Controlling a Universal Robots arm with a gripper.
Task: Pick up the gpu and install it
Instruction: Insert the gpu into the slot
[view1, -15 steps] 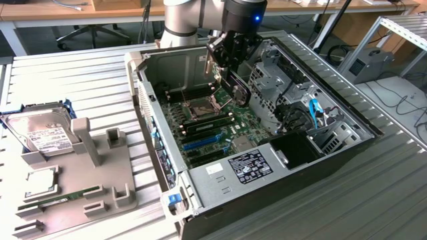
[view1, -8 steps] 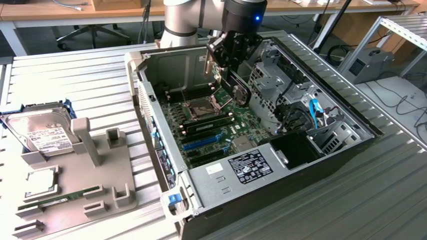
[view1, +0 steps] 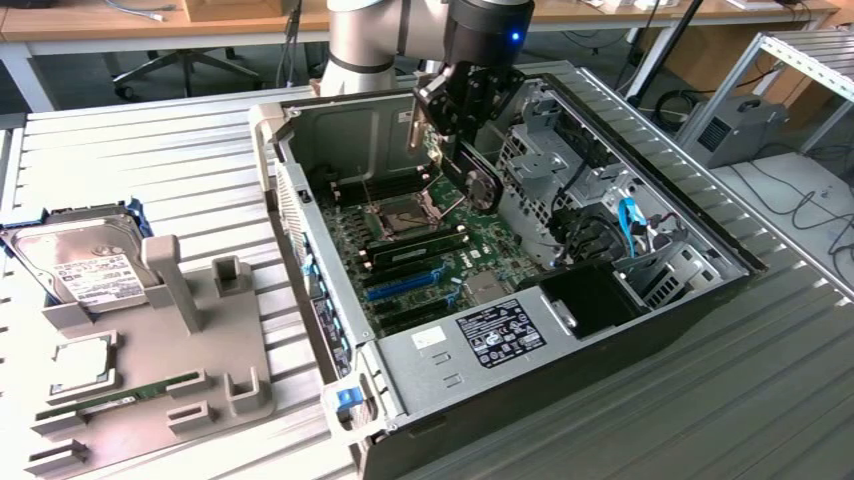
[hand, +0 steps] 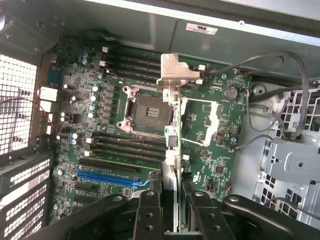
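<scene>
My gripper (view1: 461, 135) hangs inside the open computer case (view1: 667, 215), shut on the gpu (view1: 478, 180). The card is held edge-down above the green motherboard (view1: 427, 235), near the CPU socket (view1: 400, 215). In the wrist view the gpu (hand: 171, 140) appears edge-on between the two black fingers (hand: 149, 212), and its silver end bracket (hand: 175, 72) points away from the gripper (hand: 172, 202). The card is still clear of the board. The blue expansion slot (hand: 107, 177) lies off to one side of the card, and shows in the exterior view too (view1: 400, 285).
Drive cages and cables (view1: 601, 215) fill the case's far side. A labelled metal box (view1: 494, 335) sits at its near end. At the exterior view's left, a grey fixture (view1: 174, 395) holds a thin RAM stick (view1: 114, 400) and a CPU (view1: 80, 365), with a silver hard drive (view1: 87, 265) behind.
</scene>
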